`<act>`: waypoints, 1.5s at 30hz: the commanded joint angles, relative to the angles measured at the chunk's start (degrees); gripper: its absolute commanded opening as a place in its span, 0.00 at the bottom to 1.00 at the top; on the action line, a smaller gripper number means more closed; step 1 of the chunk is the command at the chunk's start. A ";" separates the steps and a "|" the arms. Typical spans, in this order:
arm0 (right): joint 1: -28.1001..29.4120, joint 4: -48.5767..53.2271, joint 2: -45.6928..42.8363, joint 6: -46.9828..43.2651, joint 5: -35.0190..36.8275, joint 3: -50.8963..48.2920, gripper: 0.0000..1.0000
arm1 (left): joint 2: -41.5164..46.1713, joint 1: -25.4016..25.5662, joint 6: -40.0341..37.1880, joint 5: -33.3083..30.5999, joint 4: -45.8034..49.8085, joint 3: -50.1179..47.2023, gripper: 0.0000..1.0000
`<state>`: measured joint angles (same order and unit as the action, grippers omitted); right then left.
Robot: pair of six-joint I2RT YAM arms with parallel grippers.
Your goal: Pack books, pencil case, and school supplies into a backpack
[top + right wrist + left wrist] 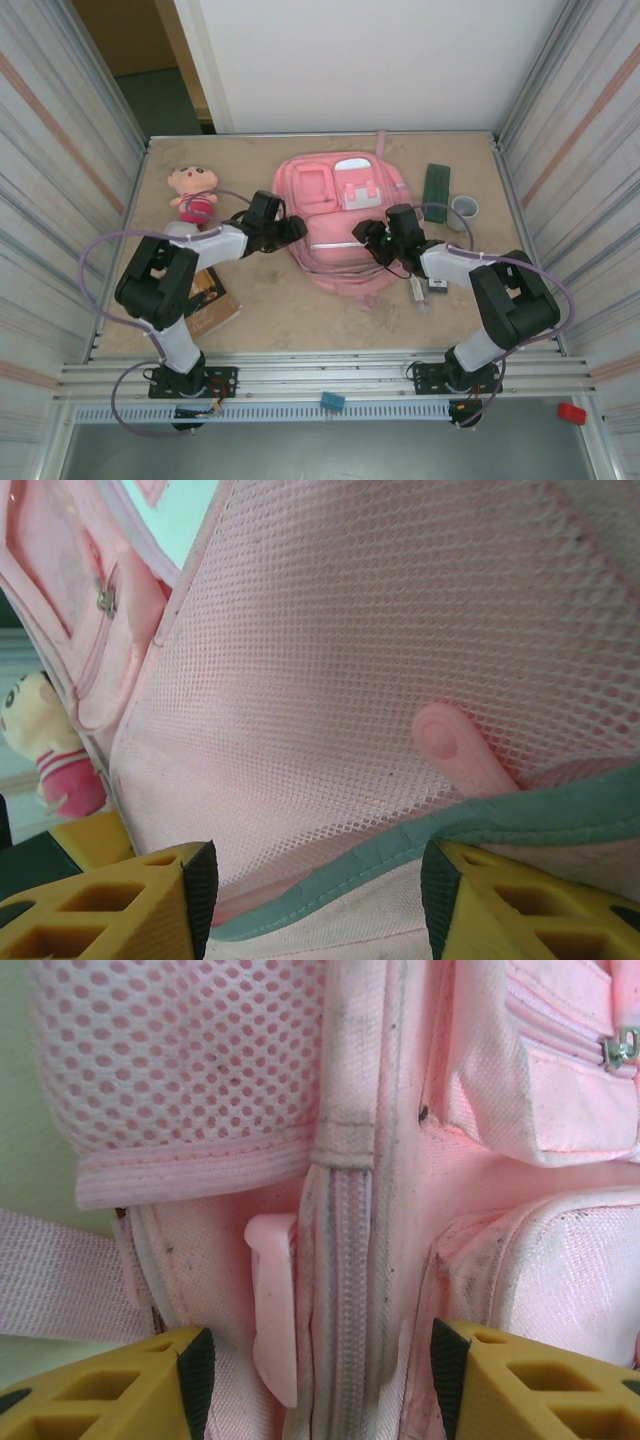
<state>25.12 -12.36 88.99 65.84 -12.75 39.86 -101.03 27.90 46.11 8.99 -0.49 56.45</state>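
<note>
The pink backpack (340,215) lies flat mid-table. My left gripper (291,230) is at its left edge and stands open (320,1375), its fingertips (195,1370) straddling a zipper line and a pink zipper pull (273,1305). My right gripper (371,238) is on the backpack's right side, open (318,900) over a mesh pocket (330,680) with green trim (400,850); nothing is pinched. The brown book (212,300) lies front left, partly under the left arm. The dark green pencil case (437,182) rests back right. A white tube (416,291) and a small black rectangle (437,284) lie by the right arm.
A plush doll (193,193) sits back left and shows at the edge of the right wrist view (45,740). A grey ring-shaped cylinder (464,208) stands next to the pencil case. Metal walls close in the table on both sides.
</note>
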 commanded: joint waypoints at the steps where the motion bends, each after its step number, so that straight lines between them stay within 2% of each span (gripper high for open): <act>1: -0.83 9.40 -1.11 -4.28 0.31 -0.41 0.58 | -2.47 0.36 -1.46 -0.49 -1.20 3.97 0.62; 6: -0.12 13.70 -6.97 -10.12 -0.89 4.14 0.59 | 3.30 0.32 -2.24 -2.82 6.05 3.90 0.67; 12: 4.89 20.39 -16.82 -19.68 1.33 9.71 0.62 | 21.32 -0.44 -1.81 -8.99 25.28 -1.03 0.74; 16: 8.73 21.83 -20.20 -21.76 0.95 10.24 0.62 | 33.18 -4.18 -0.09 -10.10 35.49 -7.88 0.78; 19: 11.40 22.70 -20.18 -22.16 0.03 10.24 0.63 | 40.73 -7.82 1.82 -9.85 39.13 -13.43 0.82; 23: 14.59 22.01 -19.00 -21.95 -0.18 9.65 0.64 | 46.04 -10.39 3.25 -10.62 41.39 -17.54 0.83; 29: 16.70 20.03 -14.88 -21.22 -3.03 10.32 0.63 | 44.91 -11.88 3.20 -9.14 35.77 -23.47 0.83; 35: 17.29 19.21 -14.52 -21.42 -2.87 9.52 0.63 | 35.90 -11.12 1.44 -2.90 23.55 -27.38 0.82; 37: 17.32 19.63 -14.96 -22.25 -2.85 9.46 0.63 | 32.40 -8.73 2.37 -2.80 20.30 -27.79 0.81; 41: 17.30 22.03 -16.08 -23.60 -1.44 9.98 0.64 | 25.24 -0.69 5.26 -3.85 14.68 -25.49 0.81; 45: 17.06 23.46 -16.46 -24.01 -0.92 9.82 0.64 | 19.40 5.70 6.77 -3.94 13.61 -20.37 0.82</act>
<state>42.00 9.37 74.00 43.99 -14.76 49.71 -76.49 30.28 49.78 0.21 15.66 36.07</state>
